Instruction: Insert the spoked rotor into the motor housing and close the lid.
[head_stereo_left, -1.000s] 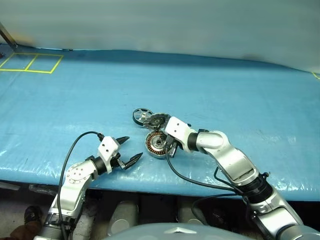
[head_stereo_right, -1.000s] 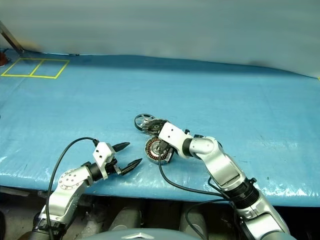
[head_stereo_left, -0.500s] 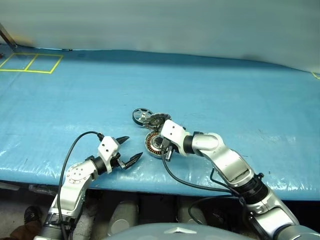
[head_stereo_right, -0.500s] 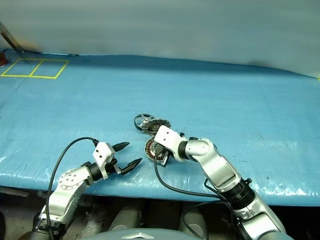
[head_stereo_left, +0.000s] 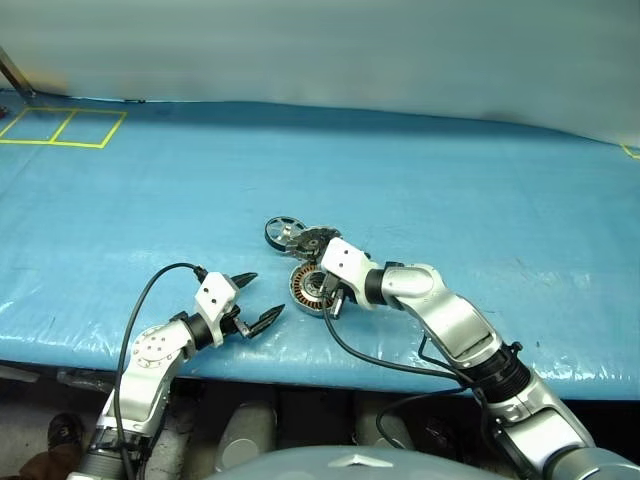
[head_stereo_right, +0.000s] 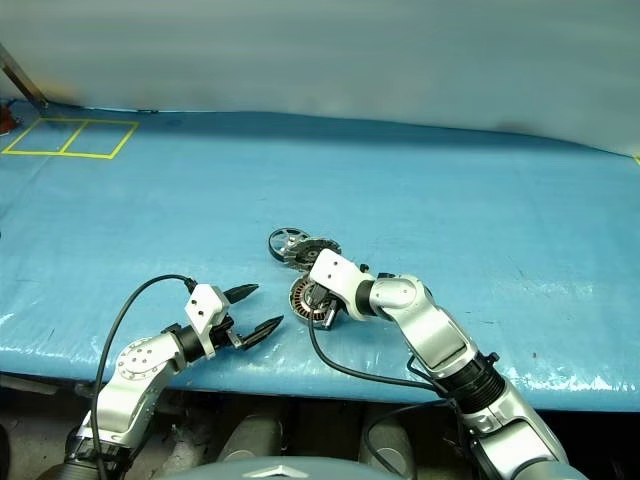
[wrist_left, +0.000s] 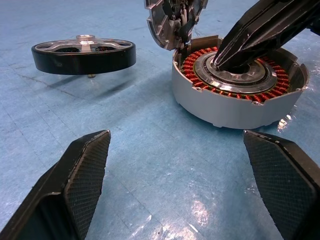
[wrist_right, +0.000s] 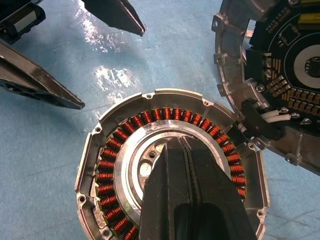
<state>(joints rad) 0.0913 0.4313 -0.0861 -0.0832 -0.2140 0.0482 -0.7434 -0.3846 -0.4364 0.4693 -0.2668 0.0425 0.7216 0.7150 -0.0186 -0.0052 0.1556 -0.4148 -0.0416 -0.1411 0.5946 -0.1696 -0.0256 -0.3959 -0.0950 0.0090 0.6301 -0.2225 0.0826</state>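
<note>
- left wrist view: the motor housing sits flat on the blue table, its ring of copper windings facing up.
- the right claw has its two black fingers pressed together, nothing between them, with the tips resting on the silver centre of the housing, inside the winding ring.
- the lid stands tilted at the housing's far edge, touching its rim; the face turned toward the housing shows dark electronic parts and white wires.
- the spoked rotor lies flat on the table just beside the lid and housing, apart from both claws.
- the left claw hovers low over the table near the housing, its fingers spread wide with nothing between them, pointing toward the housing.
</note>
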